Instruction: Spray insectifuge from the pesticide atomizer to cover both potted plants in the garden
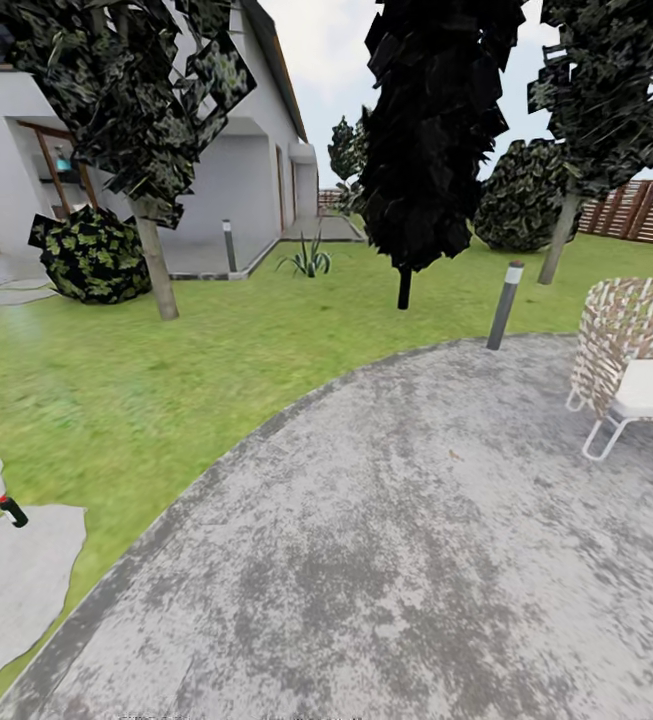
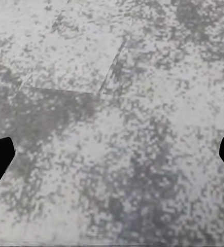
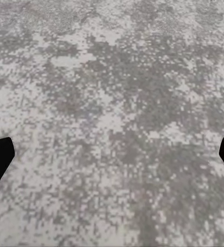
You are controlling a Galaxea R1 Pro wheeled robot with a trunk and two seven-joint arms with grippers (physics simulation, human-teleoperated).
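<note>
Both tools, the left tool and right tool, are hanging wide and empty over the grey patio; a small dark, red-tipped object, possibly the atomizer, is standing at the frame's lower left on a stepping stone; driving past it is risking a miss.

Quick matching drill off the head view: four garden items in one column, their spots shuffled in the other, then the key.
Things:
1. woven chair
2. bollard light
3. small red-and-black object
4. spiky striped plant

Places:
A. on a stepping stone at the view's left edge
B. in the lawn near the house
C. on the patio at the view's right edge
D. at the far rim of the patio, where paving meets grass

Pairs: 1-C, 2-D, 3-A, 4-B
</note>
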